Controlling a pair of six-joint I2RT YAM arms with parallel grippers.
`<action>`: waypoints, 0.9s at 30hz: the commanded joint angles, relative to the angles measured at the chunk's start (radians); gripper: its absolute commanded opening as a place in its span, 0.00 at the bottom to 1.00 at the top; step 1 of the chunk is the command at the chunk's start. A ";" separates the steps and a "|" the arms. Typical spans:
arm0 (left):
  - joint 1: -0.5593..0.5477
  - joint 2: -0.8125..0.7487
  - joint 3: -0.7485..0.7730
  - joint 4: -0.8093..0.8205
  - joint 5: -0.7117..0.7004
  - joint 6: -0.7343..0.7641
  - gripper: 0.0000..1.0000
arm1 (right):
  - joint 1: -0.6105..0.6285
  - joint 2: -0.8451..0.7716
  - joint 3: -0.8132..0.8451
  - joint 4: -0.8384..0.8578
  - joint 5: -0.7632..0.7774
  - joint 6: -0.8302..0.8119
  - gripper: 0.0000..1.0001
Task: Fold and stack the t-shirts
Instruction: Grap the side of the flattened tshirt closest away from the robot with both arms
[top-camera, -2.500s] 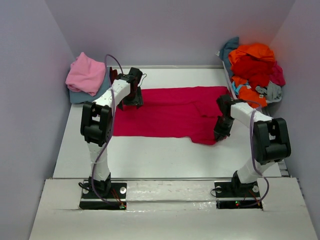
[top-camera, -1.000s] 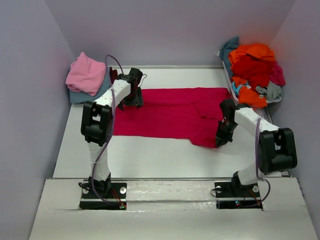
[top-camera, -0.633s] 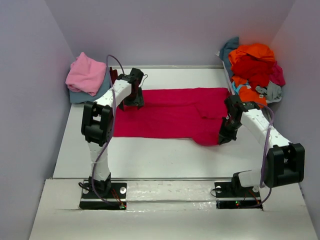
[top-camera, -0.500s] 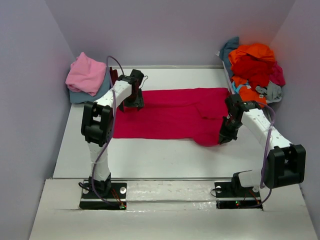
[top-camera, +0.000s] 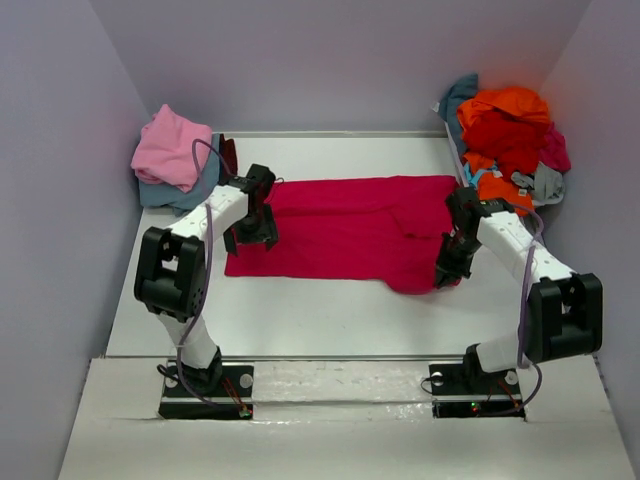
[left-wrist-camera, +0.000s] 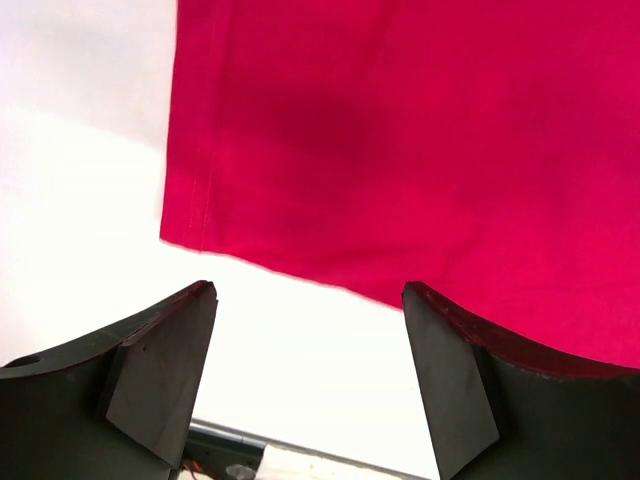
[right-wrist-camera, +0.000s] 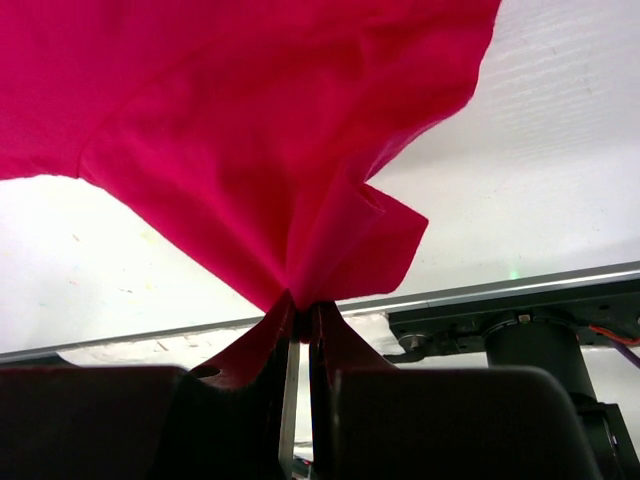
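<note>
the top external camera is looking down from above and behind the arm bases (top-camera: 205, 385), standing well back and taking in the whole table (top-camera: 330, 310). the left wrist camera is hanging close over the magenta-red t-shirt (left-wrist-camera: 400, 130) at the table's 9 o'clock, facing down past the left gripper (left-wrist-camera: 308, 292). the right wrist camera is peering low past the right gripper (right-wrist-camera: 303, 305) at 3 o'clock, nearer still. all three are sharing that shirt.

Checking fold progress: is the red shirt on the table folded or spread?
Partly folded: the shirt lies flat, one corner pinched in the right claw.
</note>
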 joint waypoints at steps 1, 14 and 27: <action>-0.004 -0.110 -0.072 -0.017 0.007 -0.057 0.88 | 0.010 0.034 0.056 0.047 -0.010 -0.022 0.07; 0.109 -0.212 -0.258 0.072 0.076 -0.061 0.87 | 0.010 0.128 0.074 0.087 -0.012 -0.080 0.07; 0.217 -0.156 -0.271 0.176 0.182 0.035 0.86 | 0.010 0.122 0.065 0.089 -0.007 -0.068 0.07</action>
